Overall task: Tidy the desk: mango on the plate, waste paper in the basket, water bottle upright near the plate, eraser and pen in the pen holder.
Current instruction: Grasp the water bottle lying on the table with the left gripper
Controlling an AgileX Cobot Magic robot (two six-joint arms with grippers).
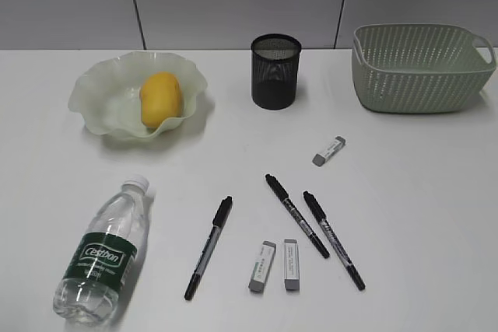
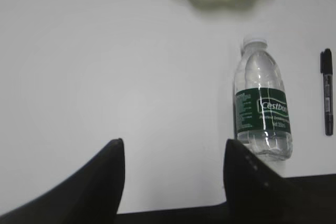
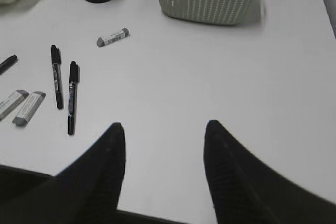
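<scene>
Your mango (image 1: pixel 161 99) already sits in the plate (image 1: pixel 97 91), left of the pen holder (image 1: pixel 275 71), so that part looks done. The water bottle (image 1: pixel 101 254) lies on its side on the table (image 1: pixel 420 192), well in front of the plate with its cap pointing toward it; you will need to stand it up and bring it nearer. Three pens are scattered flat in front of the pen holder: one (image 1: pixel 208 247) to its front-left, one (image 1: pixel 296 215) straight ahead and one (image 1: pixel 333 239) just beside that. One eraser (image 1: pixel 329 150) lies to the holder's front-right, and two more (image 1: pixel 263 266) (image 1: pixel 291 264) rest side by side between the pens. The basket (image 1: pixel 420 68) stands right of the holder (no waste paper shows in any view, and the basket's inside is mostly hidden).

Your left pincer (image 2: pixel 173 182) hangs spread apart and empty over bare table left of the bottle. Your right pincer (image 3: pixel 164 166) is likewise spread and empty. Both have broad clear surface beneath them, so either approach looks unobstructed; the crowded pair of pens likely needs the most care
</scene>
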